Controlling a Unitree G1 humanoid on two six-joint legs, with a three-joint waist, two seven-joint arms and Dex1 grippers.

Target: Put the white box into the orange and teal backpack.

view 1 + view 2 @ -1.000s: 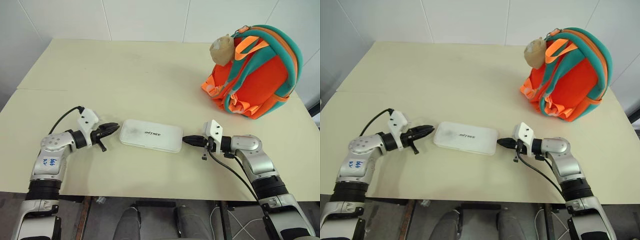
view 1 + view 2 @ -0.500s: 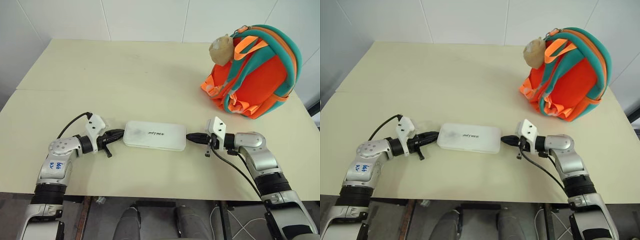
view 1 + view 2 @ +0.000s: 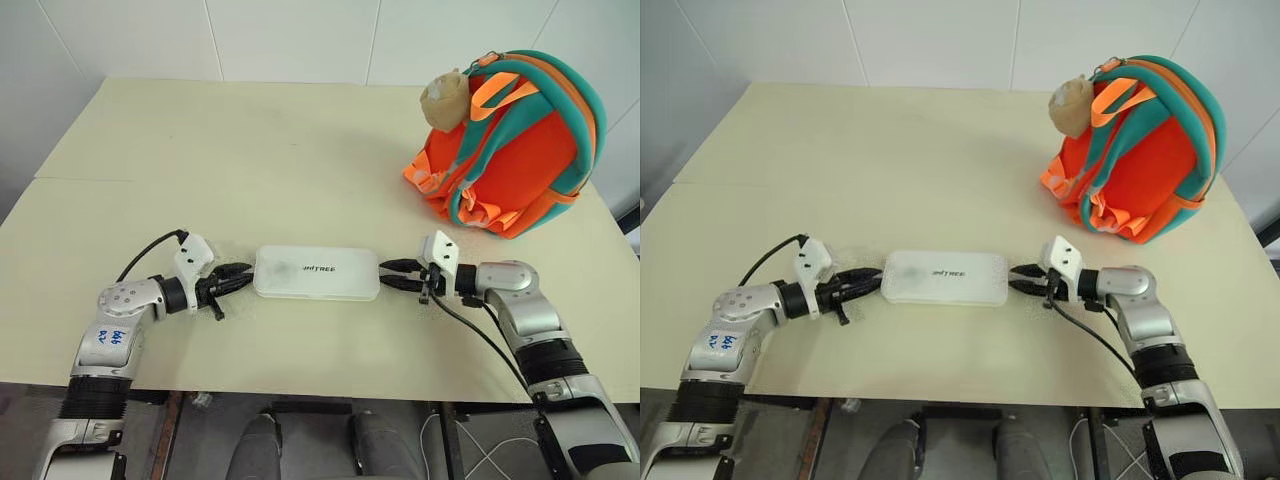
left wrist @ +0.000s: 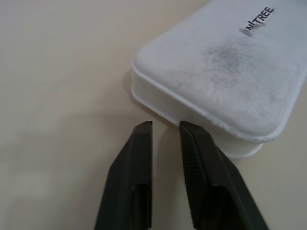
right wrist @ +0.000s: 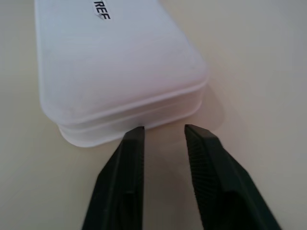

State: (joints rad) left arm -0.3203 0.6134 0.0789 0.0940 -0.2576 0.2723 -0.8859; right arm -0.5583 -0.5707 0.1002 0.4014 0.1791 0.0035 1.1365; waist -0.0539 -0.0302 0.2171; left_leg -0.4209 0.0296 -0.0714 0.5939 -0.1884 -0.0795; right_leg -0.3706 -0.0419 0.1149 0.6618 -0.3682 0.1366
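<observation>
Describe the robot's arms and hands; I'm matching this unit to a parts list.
Both arms are silver metal with ribbed black joints. The left hand and right hand each have two black fingers, ridged inside, behind a white wrist block with a black cable. The left arm carries a white sticker with blue writing.

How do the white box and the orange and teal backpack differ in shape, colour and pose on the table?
The white box is flat and long with rounded corners; the orange and teal backpack is bulky and rounded. The box is plain white with small dark lettering; the backpack is bright orange with teal trim and carries a beige plush charm. The box lies flat between the two hands; the backpack stands at the far right. Both rest on the same cream table.
</observation>
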